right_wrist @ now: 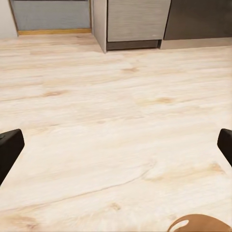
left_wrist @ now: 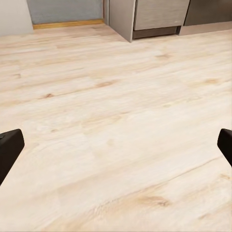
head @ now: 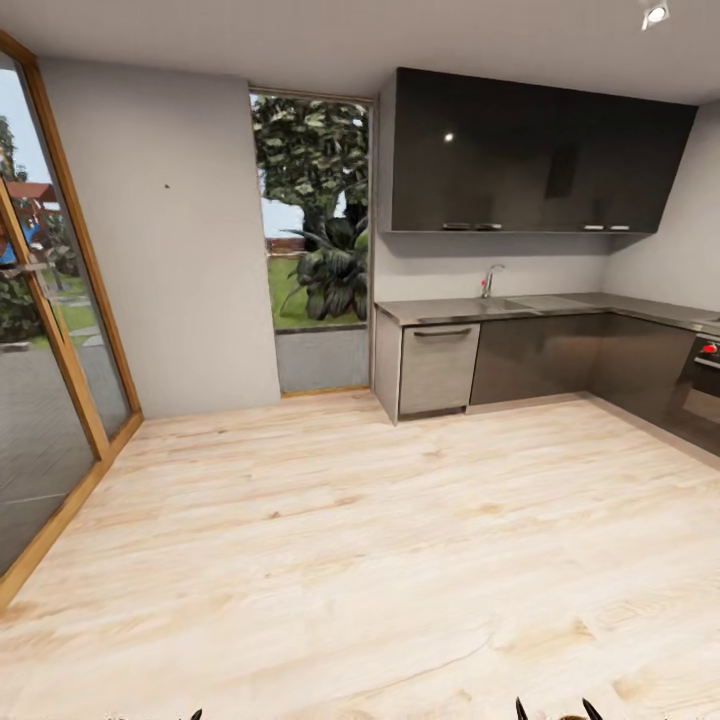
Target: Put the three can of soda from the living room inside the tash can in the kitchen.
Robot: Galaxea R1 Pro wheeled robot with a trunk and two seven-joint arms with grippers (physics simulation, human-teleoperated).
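I face the kitchen with its grey lower cabinets (head: 540, 358), glossy black upper cabinets (head: 530, 150) and a chrome tap (head: 490, 280) over the sink. A sliver of the copper-brown tash can (right_wrist: 199, 224), with a slot cut near its rim, shows close under my right gripper (right_wrist: 116, 150), and also as a brown spot (head: 572, 716) in the head view. Both the right gripper and the left gripper (left_wrist: 116, 150) hang open over bare wooden floor, with nothing between their fingers. The soda cans are out of view.
A grey counter (head: 560, 305) runs along the back and right walls, with an oven (head: 705, 380) at the far right. A tall window (head: 312, 220) is at the back and a wood-framed glass door (head: 40, 400) on the left. Light wooden floor (head: 350, 540) stretches between.
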